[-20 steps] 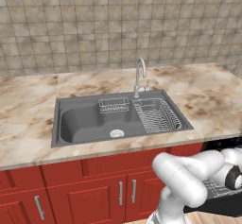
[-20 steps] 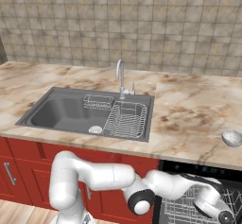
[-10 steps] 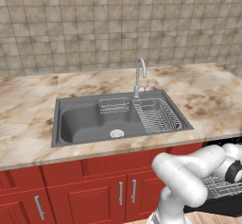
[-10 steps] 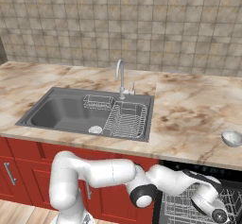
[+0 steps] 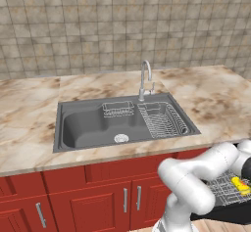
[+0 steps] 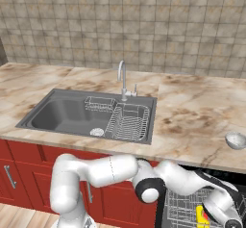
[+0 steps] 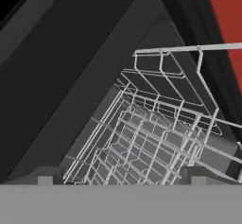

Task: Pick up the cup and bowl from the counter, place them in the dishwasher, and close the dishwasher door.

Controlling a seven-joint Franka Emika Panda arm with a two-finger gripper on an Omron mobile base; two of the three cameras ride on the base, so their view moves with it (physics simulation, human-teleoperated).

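The yellow cup (image 5: 240, 185) (image 6: 201, 216) lies in the white wire rack (image 5: 222, 187) (image 6: 182, 208) of the open dishwasher, below the counter (image 5: 29, 128) at the right. My arm reaches down into the rack beside it. In the hand view my gripper (image 7: 122, 178) is open, its fingertips (image 7: 46, 176) wide apart with only the rack's wires (image 7: 156, 133) ahead. The grey bowl (image 6: 235, 140) sits on the counter (image 6: 192, 121) near the right edge, above the dishwasher. The black dishwasher door (image 5: 223, 217) hangs open under the rack.
A grey sink (image 5: 93, 126) (image 6: 67, 114) with a wire drainer basket (image 5: 162, 119) (image 6: 127, 122) and a tap (image 5: 144, 79) is set in the counter. Red cabinet doors (image 5: 98, 201) with silver handles run below it, left of the dishwasher.
The fingers have spread from nearly shut to wide apart, and the hand has drawn lower and further right. The yellow cup now lies free in the rack.
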